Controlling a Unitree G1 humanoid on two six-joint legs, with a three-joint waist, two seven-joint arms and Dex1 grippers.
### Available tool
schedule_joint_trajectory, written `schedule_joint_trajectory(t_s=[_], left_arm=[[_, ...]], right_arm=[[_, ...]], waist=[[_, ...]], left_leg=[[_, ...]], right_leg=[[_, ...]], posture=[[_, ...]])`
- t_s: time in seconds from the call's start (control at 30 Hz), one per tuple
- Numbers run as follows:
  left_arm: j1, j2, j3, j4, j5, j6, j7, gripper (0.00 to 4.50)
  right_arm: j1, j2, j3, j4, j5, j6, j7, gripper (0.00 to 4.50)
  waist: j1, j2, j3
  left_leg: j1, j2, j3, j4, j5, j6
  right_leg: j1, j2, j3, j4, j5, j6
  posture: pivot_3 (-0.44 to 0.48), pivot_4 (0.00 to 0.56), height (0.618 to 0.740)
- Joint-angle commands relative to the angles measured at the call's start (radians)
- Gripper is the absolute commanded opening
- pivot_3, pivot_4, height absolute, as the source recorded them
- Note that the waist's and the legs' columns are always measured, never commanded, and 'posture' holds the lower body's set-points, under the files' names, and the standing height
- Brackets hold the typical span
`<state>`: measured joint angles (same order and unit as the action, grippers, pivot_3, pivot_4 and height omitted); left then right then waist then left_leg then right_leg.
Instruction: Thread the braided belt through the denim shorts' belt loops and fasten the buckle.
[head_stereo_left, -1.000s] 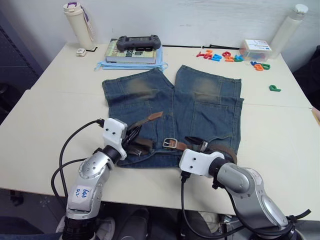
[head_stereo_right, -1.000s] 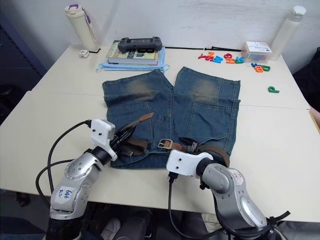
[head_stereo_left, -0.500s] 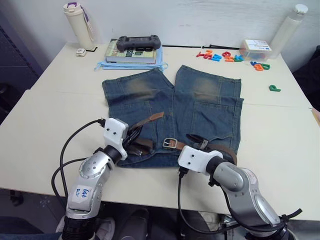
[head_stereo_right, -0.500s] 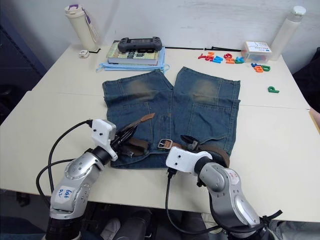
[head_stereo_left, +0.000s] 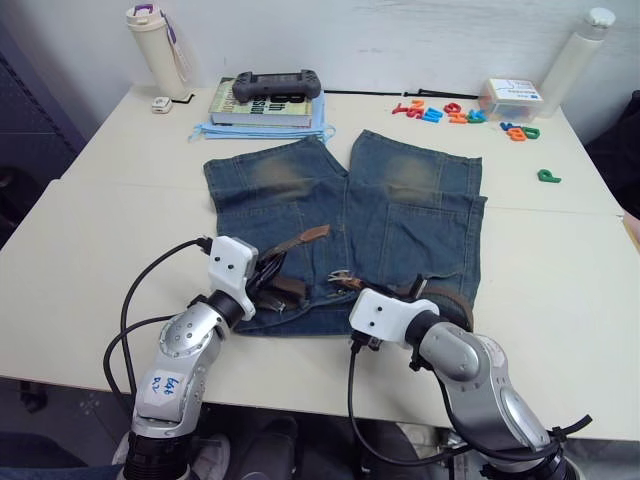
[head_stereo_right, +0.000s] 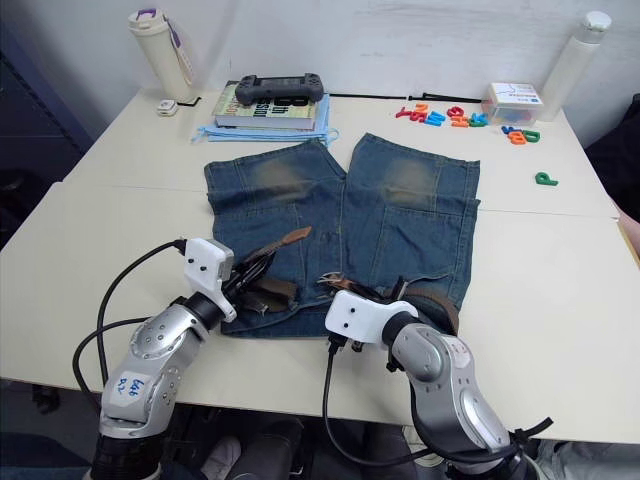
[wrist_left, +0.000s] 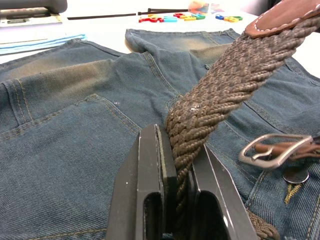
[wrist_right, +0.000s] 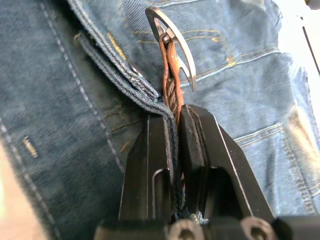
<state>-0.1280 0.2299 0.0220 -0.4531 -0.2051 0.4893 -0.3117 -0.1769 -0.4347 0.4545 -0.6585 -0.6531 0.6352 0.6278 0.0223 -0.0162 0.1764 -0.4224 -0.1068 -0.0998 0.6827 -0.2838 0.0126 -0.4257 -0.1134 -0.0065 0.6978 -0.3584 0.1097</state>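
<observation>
both jaws clamped — left gripper on the braided belt, right gripper by the buckle.

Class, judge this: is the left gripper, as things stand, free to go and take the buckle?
Probably not: the left gripper is shut on the braided belt, and the right gripper already pinches the strap at the buckle.

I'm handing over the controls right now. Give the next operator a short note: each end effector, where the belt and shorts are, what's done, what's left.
Left end effector: shut on the belt, just behind its tan tip, which angles up over the shorts.
Right end effector: shut on the belt at the buckle, with the waistband edge caught between its fingers too.
The shorts lie flat on the table, waistband toward the robot.
Done: the belt runs along the waistband; how many loops it passes I can't tell.
Left: bring the tip to the buckle and fasten.
</observation>
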Motion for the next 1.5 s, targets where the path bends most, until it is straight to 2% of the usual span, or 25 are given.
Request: schedule_joint_trajectory(t_s=[0.03, 0.4, 0.57, 0.8, 1.03, 1.5], left_arm=[[-0.013, 0.001, 0.009, -0.014, -0.025, 0.020, 0.003, 0.00], [-0.051, -0.026, 0.068, 0.024, -0.127, 0.177, 0.030, 0.00], [-0.069, 0.023, 0.023, 0.057, -0.110, 0.262, 0.011, 0.00], [-0.115, 0.064, -0.057, 0.106, -0.108, 0.422, 0.006, 0.00], [-0.160, 0.039, -0.089, 0.128, -0.106, 0.445, 0.006, 0.00], [-0.206, -0.015, -0.081, 0.139, -0.112, 0.447, 0.021, 0.00]], right_arm=[[-0.031, 0.033, -0.021, -0.049, -0.039, -0.005, -0.031, 0.04], [0.096, 0.285, -0.061, -0.065, -0.004, 0.083, -0.192, 0.04], [0.125, 0.396, -0.120, -0.054, 0.086, 0.110, -0.233, 0.04], [0.107, 0.405, -0.126, -0.054, 0.127, 0.082, -0.280, 0.04], [0.091, 0.372, -0.110, -0.051, 0.142, 0.051, -0.296, 0.04], [0.087, 0.326, -0.087, -0.057, 0.175, 0.043, -0.279, 0.04]], waist=[[0.000, 0.000, 0.000], [0.000, 0.000, 0.000], [-0.002, 0.000, 0.000], [-0.001, 0.001, -0.001], [0.001, 0.001, -0.001], [0.001, 0.001, -0.002]], left_leg=[[0.000, 0.000, 0.000, 0.000, 0.000, 0.000], [0.000, 0.000, 0.000, 0.000, 0.001, -0.001], [0.000, 0.000, 0.000, 0.000, 0.001, -0.002], [0.000, -0.001, 0.000, 0.000, 0.001, -0.002], [0.001, -0.001, 0.000, 0.000, 0.001, -0.002], [0.001, -0.001, 0.000, 0.000, 0.002, -0.002]], right_leg=[[0.000, 0.000, 0.000, 0.000, 0.000, 0.000], [-0.001, 0.001, 0.001, 0.002, 0.000, 0.000], [-0.002, 0.001, 0.001, 0.003, 0.000, 0.000], [-0.002, 0.001, 0.002, 0.004, 0.000, 0.000], [-0.002, 0.001, 0.002, 0.005, 0.000, 0.000], [-0.002, 0.001, 0.002, 0.006, 0.000, 0.000]], posture=[[0.000, 0.150, 0.667], [0.000, 0.150, 0.667], [0.000, 0.150, 0.667], [0.000, 0.150, 0.667], [0.000, 0.150, 0.667], [0.000, 0.150, 0.667]])
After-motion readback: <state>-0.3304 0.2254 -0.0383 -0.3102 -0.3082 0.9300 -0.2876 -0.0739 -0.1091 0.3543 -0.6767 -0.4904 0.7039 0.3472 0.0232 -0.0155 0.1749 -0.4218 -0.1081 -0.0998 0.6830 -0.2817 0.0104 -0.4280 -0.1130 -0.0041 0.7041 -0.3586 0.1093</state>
